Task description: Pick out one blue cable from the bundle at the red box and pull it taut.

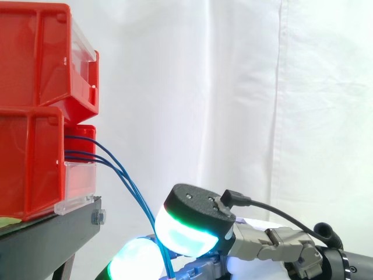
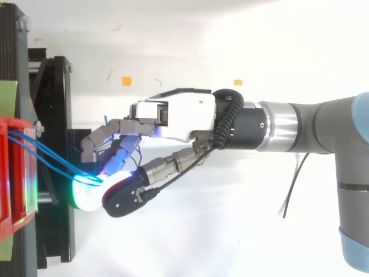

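Grey arm (image 2: 300, 130): enters from the right edge of the top view and reaches toward the left.
Red bins (image 1: 35, 111): stacked at the upper left of the side view, resting on a black stand (image 1: 52, 233).
Hand (image 2: 173, 118): sits at the centre of the top view with fingers curled, glowing pads (image 1: 183, 236) on either side of the blue cables.
Blue cables (image 1: 125, 181): leave the lower bin, slope down to the right, and end clamped between those pads at bottom centre.
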